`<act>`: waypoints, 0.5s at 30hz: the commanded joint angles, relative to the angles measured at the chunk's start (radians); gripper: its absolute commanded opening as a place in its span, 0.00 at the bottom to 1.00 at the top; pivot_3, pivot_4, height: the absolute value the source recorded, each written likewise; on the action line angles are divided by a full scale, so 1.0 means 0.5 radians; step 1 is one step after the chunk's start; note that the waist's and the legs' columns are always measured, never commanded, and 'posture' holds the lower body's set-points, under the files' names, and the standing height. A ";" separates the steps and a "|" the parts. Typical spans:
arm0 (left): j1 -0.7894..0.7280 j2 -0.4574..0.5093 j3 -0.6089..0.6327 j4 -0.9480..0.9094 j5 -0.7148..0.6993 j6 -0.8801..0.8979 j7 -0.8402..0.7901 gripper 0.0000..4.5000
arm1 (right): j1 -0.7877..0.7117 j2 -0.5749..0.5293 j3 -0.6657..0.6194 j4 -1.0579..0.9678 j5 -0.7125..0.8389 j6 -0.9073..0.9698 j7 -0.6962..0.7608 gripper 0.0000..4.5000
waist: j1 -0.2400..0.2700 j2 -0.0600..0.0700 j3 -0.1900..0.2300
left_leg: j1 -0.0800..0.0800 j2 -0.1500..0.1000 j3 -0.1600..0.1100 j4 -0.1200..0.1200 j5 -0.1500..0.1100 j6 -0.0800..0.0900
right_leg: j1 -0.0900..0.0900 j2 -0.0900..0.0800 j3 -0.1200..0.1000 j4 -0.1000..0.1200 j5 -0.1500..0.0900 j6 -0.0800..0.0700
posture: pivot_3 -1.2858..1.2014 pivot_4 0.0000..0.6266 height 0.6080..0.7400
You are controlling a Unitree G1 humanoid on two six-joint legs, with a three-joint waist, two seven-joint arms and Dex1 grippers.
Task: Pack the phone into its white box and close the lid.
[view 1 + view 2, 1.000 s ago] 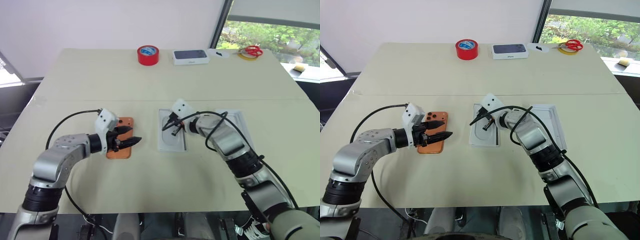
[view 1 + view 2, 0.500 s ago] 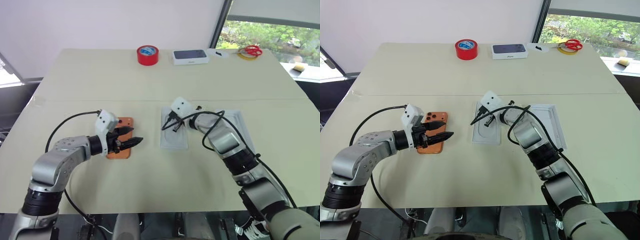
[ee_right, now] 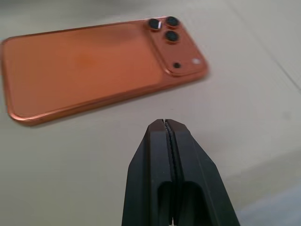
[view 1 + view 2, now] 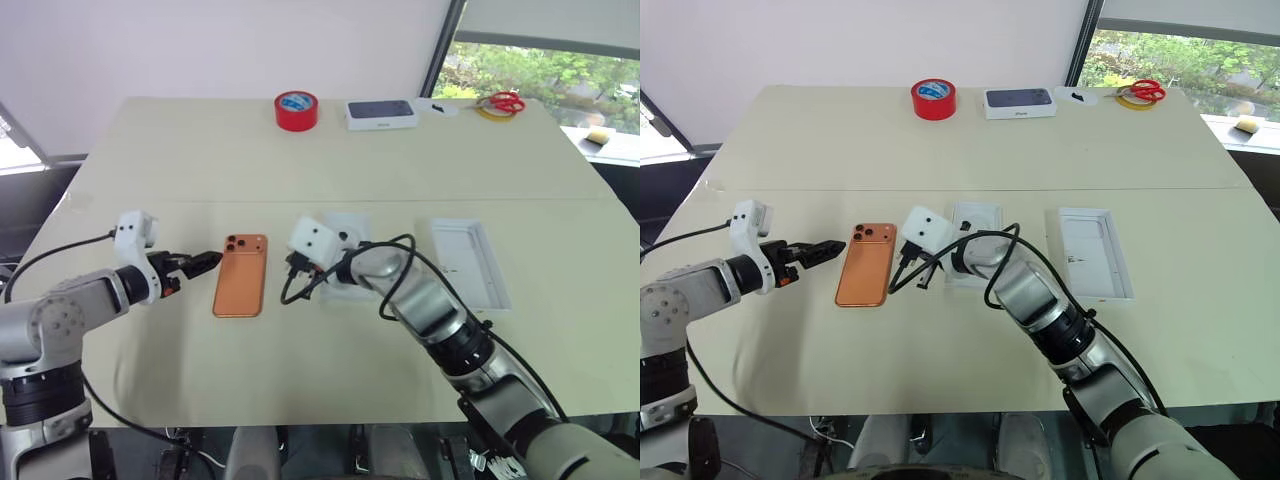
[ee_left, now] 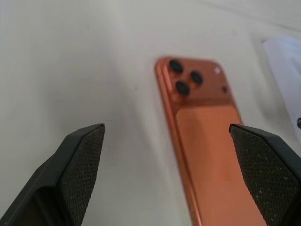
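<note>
Phone (image 4: 241, 275) lies flat between spread left end effector (image 4: 196, 264) and pressed-together right end effector (image 4: 290, 290); a pinch may slip.

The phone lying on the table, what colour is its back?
Copper-orange, with dark camera lenses in one corner. The phone shows best in the right wrist view.

No readable text, label or number on the phone (image 4: 241, 274) or any box.

The phone (image 5: 207, 141) lies back up on the table (image 5: 84, 56), just past the tips of the left gripper's (image 5: 171, 176) wide-apart fingers (image 5: 82, 157).
</note>
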 commanded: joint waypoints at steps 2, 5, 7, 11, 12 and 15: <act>-0.054 -0.009 0.024 -0.024 -0.075 0.279 0.039 0.99 | -0.079 0.022 0.124 0.109 -0.091 -0.010 0.028 0.00 | -0.001 0.000 0.000 | 0.000 0.000 0.000 -0.001 0.000 -0.001 | 0.000 0.000 0.000 0.000 0.000 0.000 | 0.52 0.24 0.93; -0.050 -0.097 0.031 -0.070 -0.090 0.359 0.077 0.99 | -0.092 0.062 0.143 0.162 -0.091 0.019 0.042 0.00 | -0.008 0.000 0.000 | 0.001 0.000 0.001 0.000 0.004 -0.007 | 0.000 0.000 0.001 0.000 0.000 0.000 | 0.52 0.24 0.93; -0.063 -0.174 0.061 -0.089 -0.098 0.425 0.106 0.99 | -0.095 0.075 0.158 0.177 -0.095 0.034 0.057 0.00 | -0.004 0.000 -0.001 | 0.002 0.000 0.001 -0.001 0.004 -0.007 | 0.002 0.000 0.000 0.000 0.000 0.000 | 0.52 0.24 0.93; -0.059 -0.316 -0.009 -0.196 -0.114 0.525 0.121 0.99 | -0.095 0.071 0.193 0.184 -0.126 0.019 0.075 0.00 | 0.001 -0.001 -0.003 | 0.003 -0.001 0.000 -0.001 0.004 -0.007 | 0.004 -0.002 0.000 0.000 0.000 0.000 | 0.52 0.24 0.93; -0.059 -0.346 -0.022 -0.211 -0.116 0.536 0.127 0.99 | -0.093 0.072 0.192 0.182 -0.131 0.018 0.078 0.00 | 0.001 -0.001 -0.003 | 0.003 -0.001 0.000 -0.001 0.004 -0.007 | 0.004 -0.002 0.000 -0.001 0.000 0.000 | 0.52 0.24 0.93; -0.056 -0.443 -0.053 -0.236 -0.146 0.544 0.154 0.99 | -0.086 0.069 0.182 0.172 -0.141 0.021 0.086 0.00 | 0.003 0.000 -0.004 | 0.004 -0.001 0.000 -0.001 0.004 -0.007 | 0.005 -0.002 0.000 -0.001 0.000 0.000 | 0.52 0.24 0.93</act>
